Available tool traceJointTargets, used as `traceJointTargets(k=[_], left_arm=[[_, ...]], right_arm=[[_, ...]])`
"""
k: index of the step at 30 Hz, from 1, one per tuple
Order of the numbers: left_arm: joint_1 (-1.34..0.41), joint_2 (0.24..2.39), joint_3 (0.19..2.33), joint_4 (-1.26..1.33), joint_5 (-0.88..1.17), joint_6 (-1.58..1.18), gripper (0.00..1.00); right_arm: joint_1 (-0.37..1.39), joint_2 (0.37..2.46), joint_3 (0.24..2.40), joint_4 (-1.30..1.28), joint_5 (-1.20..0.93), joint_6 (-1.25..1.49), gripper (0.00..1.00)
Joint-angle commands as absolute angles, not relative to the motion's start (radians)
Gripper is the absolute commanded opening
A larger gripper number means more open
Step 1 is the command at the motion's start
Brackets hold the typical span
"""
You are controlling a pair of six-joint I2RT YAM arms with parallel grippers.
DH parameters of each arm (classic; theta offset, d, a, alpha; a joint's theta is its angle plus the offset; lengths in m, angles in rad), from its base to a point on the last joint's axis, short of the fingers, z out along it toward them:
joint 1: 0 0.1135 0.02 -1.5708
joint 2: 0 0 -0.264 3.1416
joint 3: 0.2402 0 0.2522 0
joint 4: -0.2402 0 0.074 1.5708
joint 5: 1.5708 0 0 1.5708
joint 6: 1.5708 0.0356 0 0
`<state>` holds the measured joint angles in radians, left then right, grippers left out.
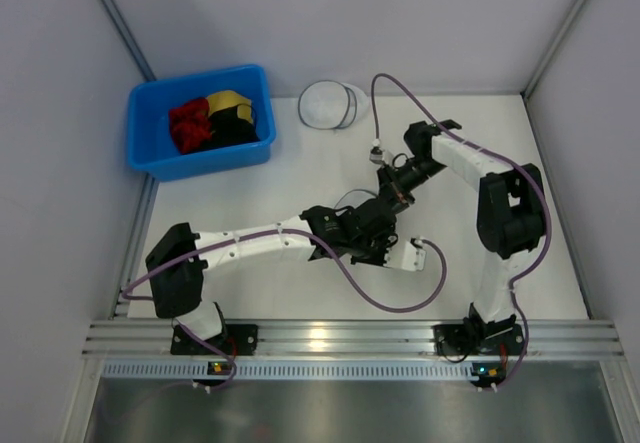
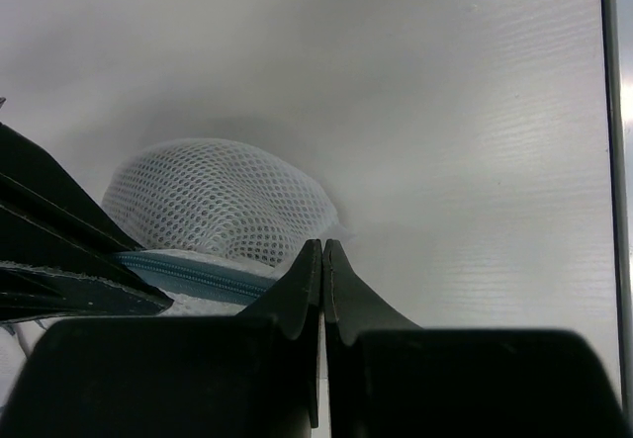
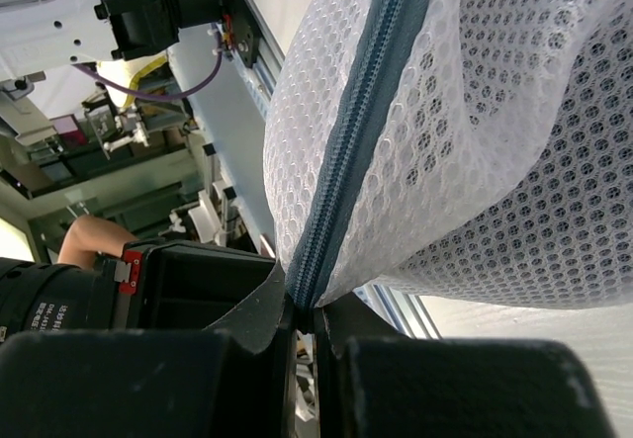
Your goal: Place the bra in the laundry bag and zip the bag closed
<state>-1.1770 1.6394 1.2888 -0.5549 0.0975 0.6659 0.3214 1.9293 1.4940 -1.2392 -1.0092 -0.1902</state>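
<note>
The laundry bag (image 3: 495,141) is a white mesh pouch of two domed halves joined by a blue-grey zip (image 3: 356,112). My right gripper (image 3: 309,314) is shut on the zip seam at the bag's edge and holds the bag off the table. My left gripper (image 2: 323,250) is shut, with nothing showing between its fingers, and its tips sit right next to the bag (image 2: 218,201) and its zip (image 2: 188,275). In the top view both grippers, left (image 1: 378,225) and right (image 1: 383,201), meet at the table's middle and hide the bag. The bra is hidden.
A blue bin (image 1: 150,158) at the back left holds a red garment (image 1: 188,128) and a yellow-and-black garment (image 1: 230,113). Another round mesh case (image 1: 330,105) lies at the back centre. The right gripper's black fingers (image 2: 59,250) fill the left wrist view's left side.
</note>
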Motion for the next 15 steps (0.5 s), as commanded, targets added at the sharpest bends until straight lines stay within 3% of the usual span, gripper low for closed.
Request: traceJointTargets(k=[1,7,9,10,13,15], left_arm=[[-1.21,1.609,1.279,-0.782,0.256,0.692,0.0],[-1.21,1.588,1.256,-0.824,0.281,0.735,0.0],[-1.209,1.598,1.275,-0.825,0.256,0.712,0.17],[-1.204,1.597,1.287,-0.824,0.243,0.701,0.38],[-1.163,1.583,1.365,-0.822,0.245,0.683,0.72],[-1.103,1.571,1.444,-0.822,0.271,0.681,0.86]], right_arm=[[0.25,1.91,1.571,-1.137,-0.963,-0.221,0.0],[0.21,1.942,1.595,-1.144,-0.963,-0.224,0.0],[0.212,1.942,1.595,-1.141,-0.965,-0.222,0.0],[0.209,1.936,1.595,-1.14,-0.966,-0.221,0.0],[0.201,1.924,1.583,-1.121,-0.968,-0.212,0.0],[0.192,1.913,1.553,-1.1,-0.977,-0.198,0.0]])
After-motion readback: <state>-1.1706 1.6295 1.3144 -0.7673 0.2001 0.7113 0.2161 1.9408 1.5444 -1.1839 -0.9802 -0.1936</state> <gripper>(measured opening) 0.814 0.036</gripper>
